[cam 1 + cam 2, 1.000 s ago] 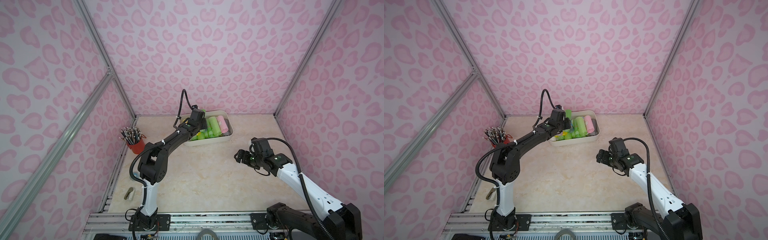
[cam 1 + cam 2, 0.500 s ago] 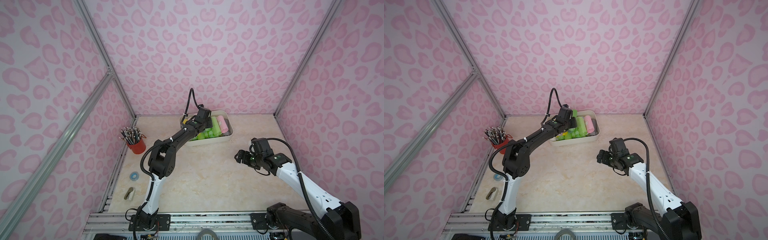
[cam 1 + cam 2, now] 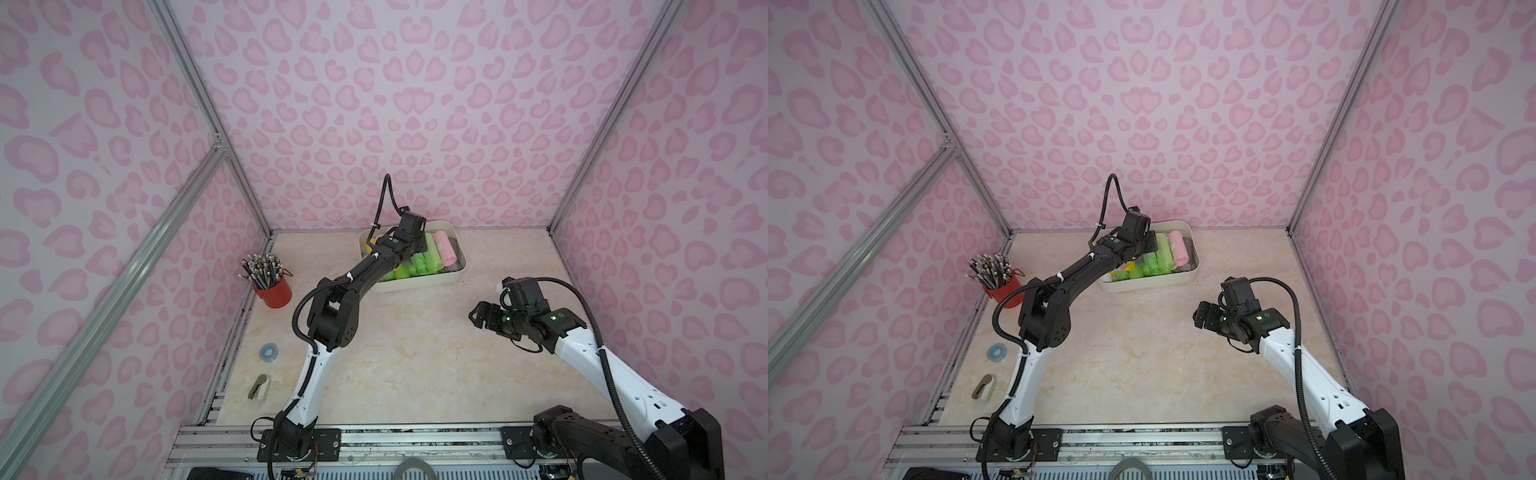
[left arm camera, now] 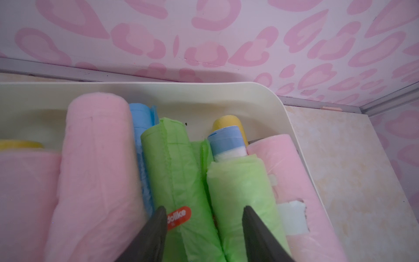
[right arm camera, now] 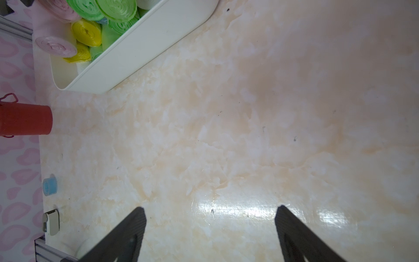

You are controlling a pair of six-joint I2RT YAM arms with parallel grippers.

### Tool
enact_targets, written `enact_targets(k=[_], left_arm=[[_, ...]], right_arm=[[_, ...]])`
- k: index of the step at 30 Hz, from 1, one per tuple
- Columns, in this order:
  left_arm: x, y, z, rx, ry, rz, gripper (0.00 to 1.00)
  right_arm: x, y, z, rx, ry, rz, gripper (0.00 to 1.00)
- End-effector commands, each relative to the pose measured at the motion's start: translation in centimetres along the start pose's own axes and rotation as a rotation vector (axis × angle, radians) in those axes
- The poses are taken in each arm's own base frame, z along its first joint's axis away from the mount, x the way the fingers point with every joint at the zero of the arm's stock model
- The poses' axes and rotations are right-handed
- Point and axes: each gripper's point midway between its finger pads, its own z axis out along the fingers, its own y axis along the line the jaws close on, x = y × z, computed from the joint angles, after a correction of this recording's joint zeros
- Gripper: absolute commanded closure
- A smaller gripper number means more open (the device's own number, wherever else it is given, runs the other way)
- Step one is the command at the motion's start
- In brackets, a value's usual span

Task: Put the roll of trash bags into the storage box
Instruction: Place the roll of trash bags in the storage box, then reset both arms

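The cream-white storage box (image 3: 419,284) (image 3: 1150,284) stands at the back of the table and holds several rolls of trash bags in green, pink, yellow and blue. My left gripper (image 3: 420,246) (image 4: 204,213) hangs just above the rolls inside the box. It is open, its jaws standing apart over a green roll with an orange label (image 4: 174,177) and a second green roll (image 4: 240,181) beside it, gripping neither. A pink roll (image 4: 97,158) lies next to them. My right gripper (image 3: 476,316) (image 5: 210,211) is open and empty above bare table at the right.
A red cup of pencils (image 3: 274,286) stands at the left edge. A blue tape roll (image 3: 269,352) and a small white stapler-like item (image 3: 258,387) lie nearer the front left. Pink patterned walls enclose the table on three sides.
My left arm has moved a little further to the right over the box. The right arm has stayed where it was.
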Motion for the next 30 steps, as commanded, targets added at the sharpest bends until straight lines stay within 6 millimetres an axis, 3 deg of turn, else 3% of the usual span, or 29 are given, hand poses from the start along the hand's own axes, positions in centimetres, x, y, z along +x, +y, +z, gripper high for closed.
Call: enact_targets(k=[1, 7, 10, 14, 17, 21, 24, 26, 30], left_arm=[[0.1, -0.5, -0.5, -0.009, 0.006, 0.019, 0.42], [-1.2, -3.1, -4.3, 0.012, -0.08, 0.079, 0.25], [-2.0, -3.5, -6.4, 0.025, -0.124, 0.082, 0.17], [-2.9, -3.3, -8.9, 0.032, -0.161, 0.084, 0.01], [-3.0, -2.5, -11.2, 0.02, -0.195, 0.082, 0.0], [-3.9, -0.8, -16.3, -0.001, -0.308, 0.071, 0.0], [-3.9, 1.7, -20.4, -0.045, -0.407, 0.074, 0.0], [-2.7, 4.7, -22.4, -0.103, -0.455, 0.072, 0.0], [-0.9, 13.1, -25.4, -0.213, -0.535, -0.022, 0.0]], right_arm=[[0.2, 0.0, -0.3, -0.001, 0.006, -0.008, 0.09], [0.0, -0.4, -1.1, 0.023, -0.017, -0.022, 0.09], [-0.3, -0.7, -1.4, 0.04, -0.033, -0.034, 0.09], [-1.0, -1.0, -1.8, 0.061, -0.055, -0.044, 0.09], [-2.3, -1.3, -2.4, 0.096, -0.106, -0.053, 0.09], [-4.9, -1.7, -3.9, 0.146, -0.218, -0.073, 0.09], [-6.7, -1.6, -4.8, 0.145, -0.329, -0.118, 0.09], [-7.7, -1.7, -5.5, 0.155, -0.409, -0.16, 0.09], [-9.6, -3.9, -6.9, 0.281, -0.599, -0.248, 0.09]])
